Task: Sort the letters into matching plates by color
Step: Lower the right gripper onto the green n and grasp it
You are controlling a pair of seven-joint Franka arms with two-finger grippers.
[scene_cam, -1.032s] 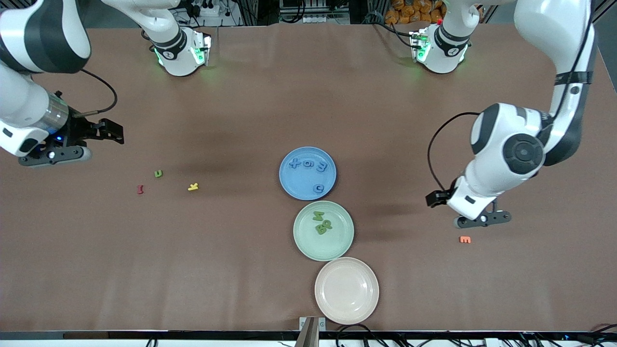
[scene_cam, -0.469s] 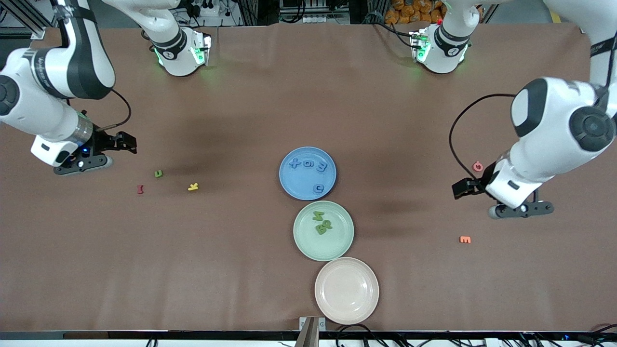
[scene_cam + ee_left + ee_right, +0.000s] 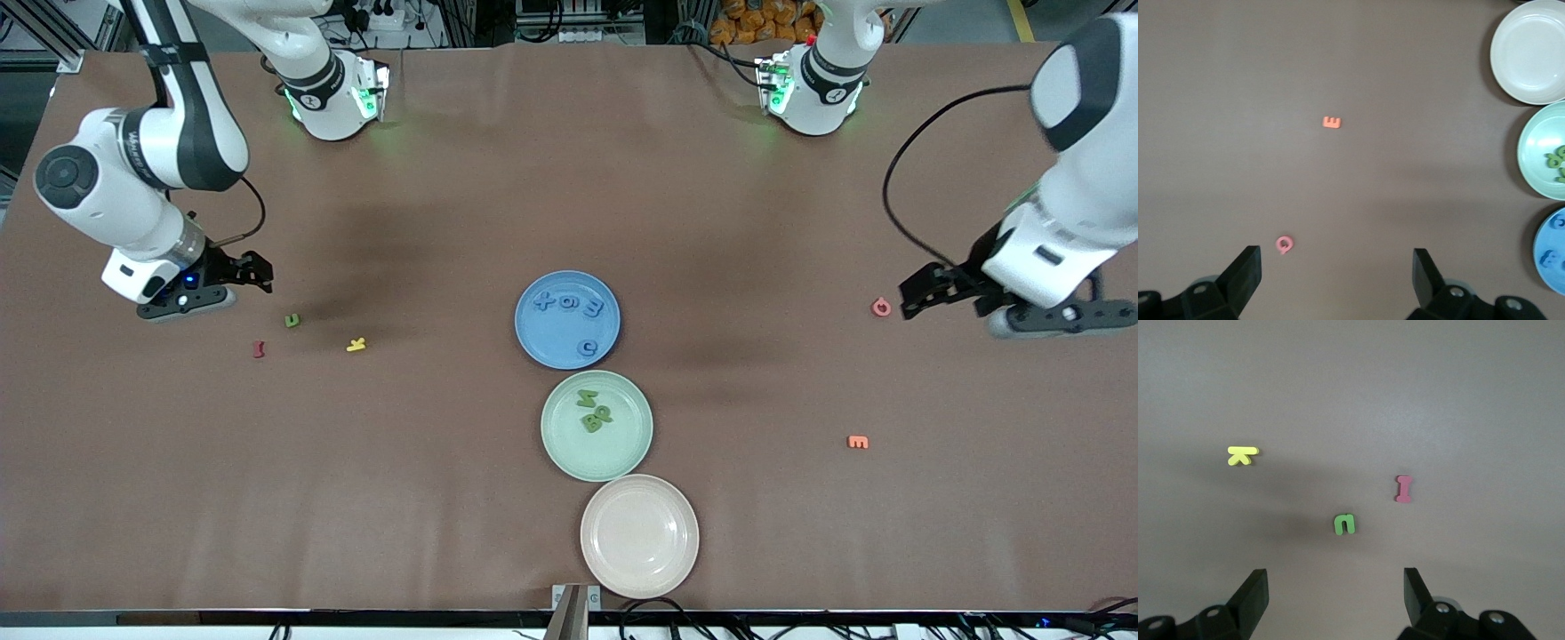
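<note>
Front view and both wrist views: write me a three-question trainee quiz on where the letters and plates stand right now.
1. True or false: the pinkish-beige plate holds no letters.
2. Which loose letter lies closest to the right gripper? A) yellow K B) green letter C) orange E
3. Fill in: the blue plate lies ____ from the front camera than the mint green plate.

Key:
1. True; it is bare, while the other two plates carry letters.
2. B.
3. Farther.
</note>
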